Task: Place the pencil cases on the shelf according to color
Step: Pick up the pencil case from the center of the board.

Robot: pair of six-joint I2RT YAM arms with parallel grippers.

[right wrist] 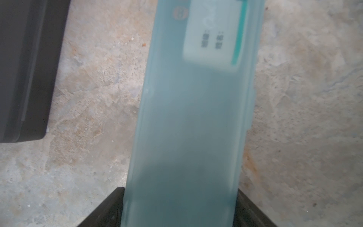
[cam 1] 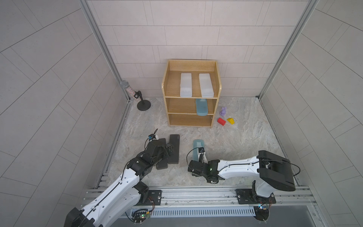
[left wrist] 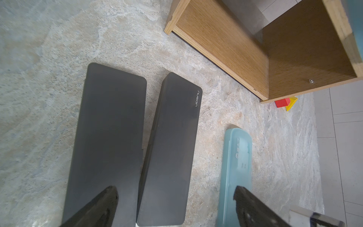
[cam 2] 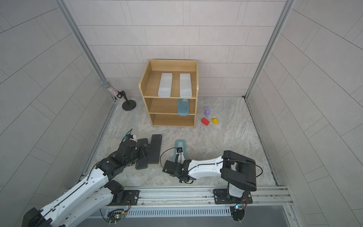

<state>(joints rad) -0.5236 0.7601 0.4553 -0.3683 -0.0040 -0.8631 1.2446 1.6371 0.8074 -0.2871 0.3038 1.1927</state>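
Your right gripper (right wrist: 179,196) is clamped across the near end of a teal case (right wrist: 192,118), with one finger flush against each long side and no gap showing. The right arm (cam 1: 237,167) lies low and folded. Its forearm runs across the front of the table (cam 1: 245,137) and its wrist is turned toward the shelf (cam 1: 188,120). The teal case lies flat on the table, pointing lengthwise at the shelf and well short of it.

Your left gripper (left wrist: 175,196) hangs released and empty over two cases lying side by side to the left of the teal one. The branded black case (left wrist: 172,147) sits under the gap between its fingers, and the plain black case (left wrist: 108,137) is just beside that.

A second teal case (cam 1: 201,108) rests on the shelf's middle level, and two white cases (cam 1: 185,84) lie on top.
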